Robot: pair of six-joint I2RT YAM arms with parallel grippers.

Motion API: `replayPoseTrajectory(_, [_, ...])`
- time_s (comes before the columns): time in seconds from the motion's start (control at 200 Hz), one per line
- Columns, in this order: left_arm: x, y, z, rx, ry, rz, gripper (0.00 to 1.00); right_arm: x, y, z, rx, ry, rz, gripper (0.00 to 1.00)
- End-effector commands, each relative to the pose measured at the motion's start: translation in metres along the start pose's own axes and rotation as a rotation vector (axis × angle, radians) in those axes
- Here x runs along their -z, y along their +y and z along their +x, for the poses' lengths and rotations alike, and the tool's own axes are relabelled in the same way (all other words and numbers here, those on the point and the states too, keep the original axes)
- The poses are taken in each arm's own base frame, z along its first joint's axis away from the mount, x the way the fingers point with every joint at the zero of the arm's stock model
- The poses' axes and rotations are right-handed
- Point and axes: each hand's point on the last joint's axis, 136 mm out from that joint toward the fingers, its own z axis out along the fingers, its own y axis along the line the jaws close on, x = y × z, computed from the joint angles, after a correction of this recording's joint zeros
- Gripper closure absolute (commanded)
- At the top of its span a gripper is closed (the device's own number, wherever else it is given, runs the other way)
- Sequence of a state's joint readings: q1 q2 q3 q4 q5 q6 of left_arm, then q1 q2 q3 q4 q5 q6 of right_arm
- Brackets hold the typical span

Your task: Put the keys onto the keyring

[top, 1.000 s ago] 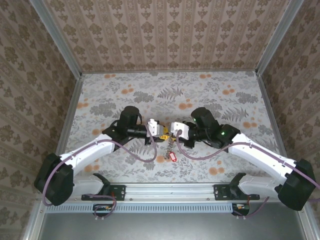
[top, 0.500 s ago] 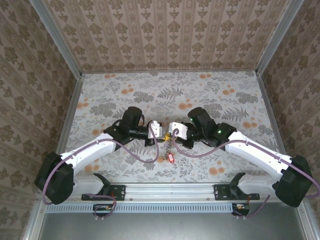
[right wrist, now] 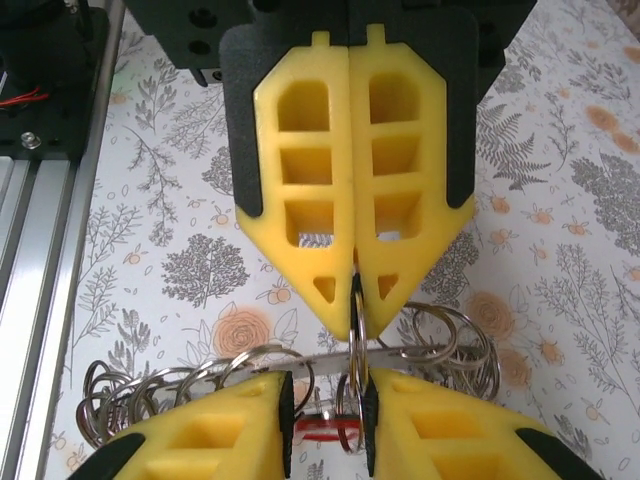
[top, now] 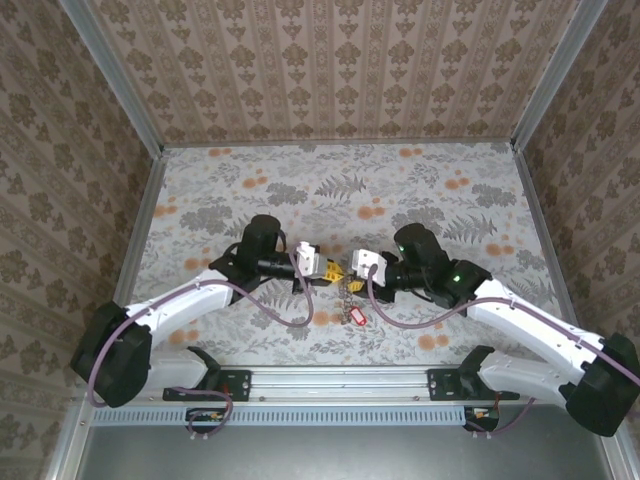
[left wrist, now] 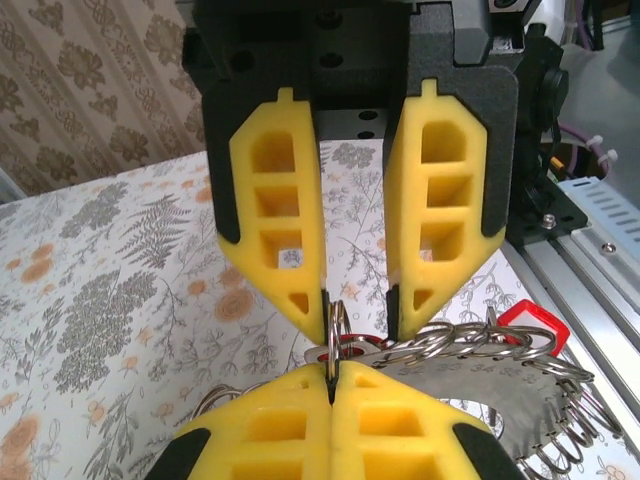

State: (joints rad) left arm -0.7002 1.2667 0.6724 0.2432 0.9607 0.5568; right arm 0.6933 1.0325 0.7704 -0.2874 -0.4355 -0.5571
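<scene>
Grip: L claw (left wrist: pixel 330 385) fully closed on small split ring (left wrist: pixel 333 325), edge-on; R claw (left wrist: pixel 355 310) slightly parted, same ring in its gap, contact unclear. Keyring (left wrist: pixel 462 336) coil and red key tag (left wrist: pixel 530 322) bunched just beside tips, approx mid-tabletop (top: pixel 250 170).

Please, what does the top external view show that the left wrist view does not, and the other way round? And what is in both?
Top external: the left arm and the right arm whole, from base to wrist. Left wrist: the left gripper shut on a thin metal ring, and the right gripper with its jaws apart, the ring between them. Both: the red key tag and the floral table.
</scene>
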Motion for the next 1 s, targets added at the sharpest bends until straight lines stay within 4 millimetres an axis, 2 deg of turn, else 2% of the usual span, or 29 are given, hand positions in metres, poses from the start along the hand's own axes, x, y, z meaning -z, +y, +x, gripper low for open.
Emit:
replayPoseTrajectory(0.0, [0.002,-0.001,-0.019,-0.046,-0.108,0.037,1.0,0.008,0.004,-0.003,-0.004,-0.033,-0.002,0.73])
replayPoseTrajectory(0.16, [0.001,-0.004,-0.02,-0.056,-0.127,0.059,1.0,0.011,0.001,-0.002,0.0,-0.03,0.022,0.74])
replayPoseTrajectory(0.55, [0.001,-0.002,-0.024,-0.063,-0.144,0.049,1.0,-0.002,-0.006,-0.011,-0.002,-0.051,0.002,0.98])
replayPoseTrajectory(0.63, [0.0,0.0,-0.025,-0.061,-0.158,0.037,1.0,-0.006,-0.007,-0.014,-0.011,-0.064,-0.009,0.97])
replayPoseTrajectory(0.72, [-0.002,0.001,-0.024,-0.055,-0.166,0.033,1.0,-0.008,-0.012,-0.021,-0.02,-0.107,0.011,0.84])
replayPoseTrajectory(0.82, [-0.003,0.001,-0.023,-0.053,-0.165,0.033,1.0,-0.006,-0.015,-0.027,-0.019,-0.14,0.031,0.8])
replayPoseTrajectory(0.9, [-0.004,0.0,-0.022,-0.052,-0.165,0.036,1.0,-0.005,-0.015,-0.028,-0.016,-0.145,0.033,0.81])
replayPoseTrajectory(0.995, [-0.004,0.001,-0.021,-0.05,-0.162,0.033,1.0,-0.003,-0.013,-0.027,-0.012,-0.133,0.022,0.91])
